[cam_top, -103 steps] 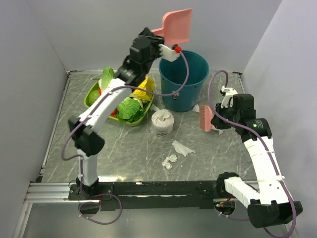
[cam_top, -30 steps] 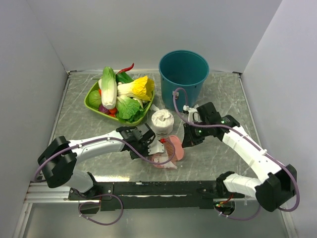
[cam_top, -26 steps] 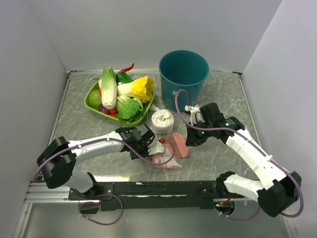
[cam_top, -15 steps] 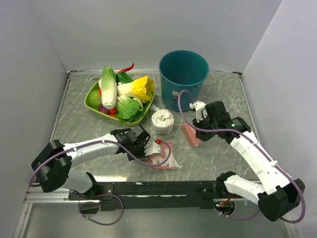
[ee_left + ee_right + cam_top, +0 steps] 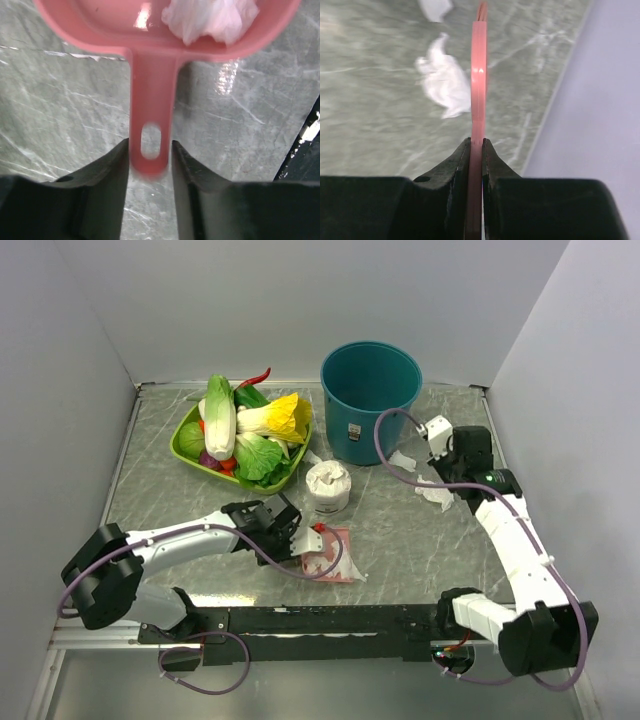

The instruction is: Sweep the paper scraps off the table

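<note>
My left gripper point(image 5: 293, 543) is opening around the handle of the pink dustpan point(image 5: 332, 555), which lies flat on the table point(image 5: 180, 502) near the front. In the left wrist view the handle point(image 5: 150, 120) sits between my fingers, and a paper scrap point(image 5: 210, 17) lies in the pan. My right gripper point(image 5: 452, 472) is at the right side, shut on a thin pink brush point(image 5: 478, 65) seen edge-on. Two loose paper scraps point(image 5: 403, 460) point(image 5: 437, 495) lie on the table beside it. One scrap point(image 5: 445, 85) is just left of the brush.
A teal bucket point(image 5: 370, 390) stands at the back centre. A white tissue roll point(image 5: 327, 485) stands upright in front of it. A green tray point(image 5: 187, 448) of vegetables is at the back left. The right wall point(image 5: 590, 100) is close to the brush.
My right gripper has carried the brush from beside the dustpan to the right side of the table, by the loose scraps. The dustpan stays on the table with scraps in it.
</note>
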`<state>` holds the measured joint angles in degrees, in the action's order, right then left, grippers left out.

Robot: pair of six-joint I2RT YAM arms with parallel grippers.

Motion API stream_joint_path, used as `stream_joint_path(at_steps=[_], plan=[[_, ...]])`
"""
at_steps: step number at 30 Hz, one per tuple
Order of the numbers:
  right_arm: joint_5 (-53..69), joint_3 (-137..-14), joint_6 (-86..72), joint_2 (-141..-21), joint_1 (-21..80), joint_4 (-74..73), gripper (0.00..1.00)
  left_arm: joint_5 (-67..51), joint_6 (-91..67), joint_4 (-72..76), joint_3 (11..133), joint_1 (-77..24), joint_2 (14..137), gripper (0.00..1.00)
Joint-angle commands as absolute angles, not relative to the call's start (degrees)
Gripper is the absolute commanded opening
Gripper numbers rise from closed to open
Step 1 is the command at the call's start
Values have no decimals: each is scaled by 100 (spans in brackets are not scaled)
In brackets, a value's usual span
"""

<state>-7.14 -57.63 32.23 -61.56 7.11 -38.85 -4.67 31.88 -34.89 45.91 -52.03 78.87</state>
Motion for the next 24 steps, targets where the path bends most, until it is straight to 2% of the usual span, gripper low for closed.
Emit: stream_joint_path(at_steps=[1,7,12,18,22,24], plan=[[-870,-5600,4191,-6625,405,-2858,0,-545,3375,-3218,4308,-5177,7629,48],[-862,-5598,4430,-7321,202,-2609,0,-834,3524,-3076,4034,-5124,7533,52],[-327,-5783,3947,-7261,316,-3444,0,-993,3454,-3006,3946,-5098,7374,47],[121,-5563,3157,-6585,1598,-4612,0,-1055,3287,-3024,4166,-5089,7409,43],[1515,-5940,2374,-6364,2381,-5483,0,-1107,3313,-2988,4254,-5098,7558,33],[1643,-6212,1909,-6241,2469,-5790,0,-1186,3305,-3058,4306,-5089,7594,29]])
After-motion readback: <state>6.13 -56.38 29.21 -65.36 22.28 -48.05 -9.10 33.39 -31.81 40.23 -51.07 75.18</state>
